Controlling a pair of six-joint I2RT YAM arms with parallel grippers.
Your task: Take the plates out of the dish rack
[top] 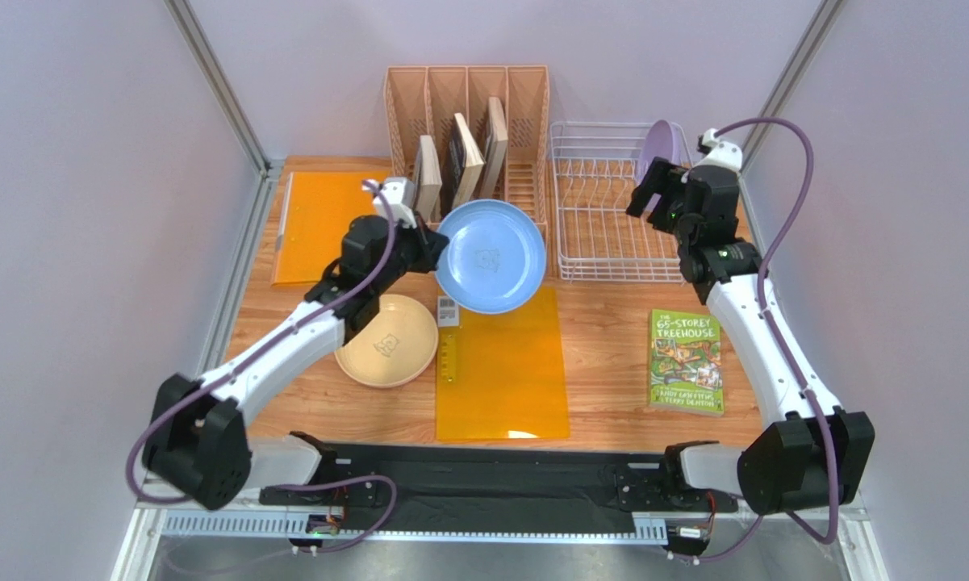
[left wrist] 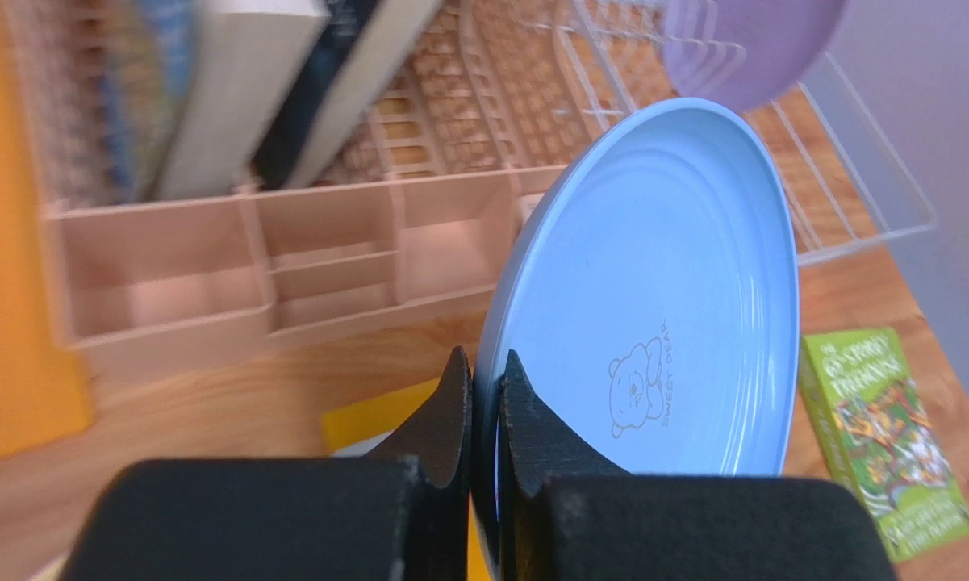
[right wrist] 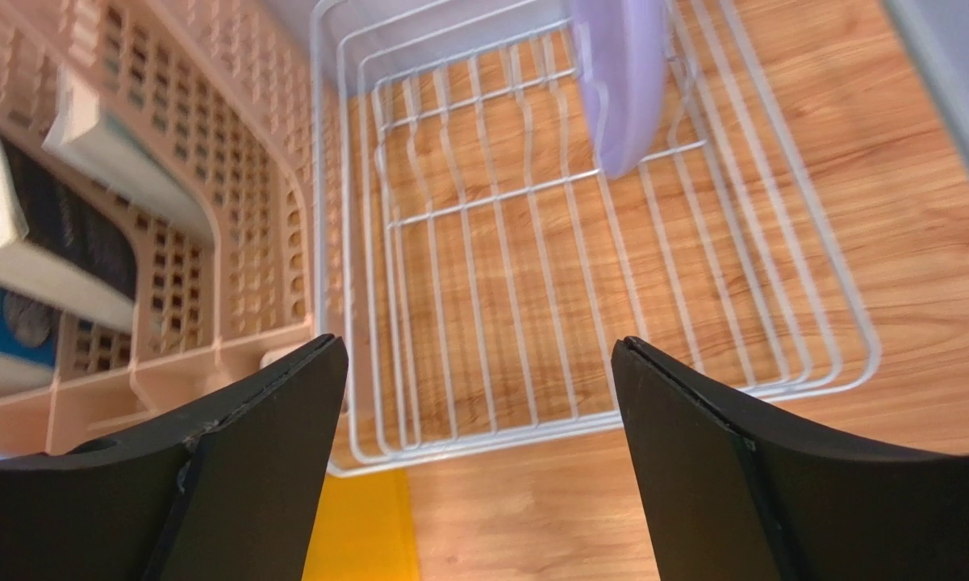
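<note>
My left gripper is shut on the rim of the light blue plate and holds it tilted above the table, left of the dish rack. In the left wrist view the fingertips pinch the plate's edge. The cream-yellow plate lies flat on the table under the left arm. The lavender plate stands on edge at the rack's back right, also in the right wrist view. My right gripper is open and empty above the rack's front right. The pink plate is out of view.
A pink slotted organizer holding books stands left of the rack. An orange mat lies at the centre front, another at the back left. A green book lies at the right. A yellow ruler lies by the mat.
</note>
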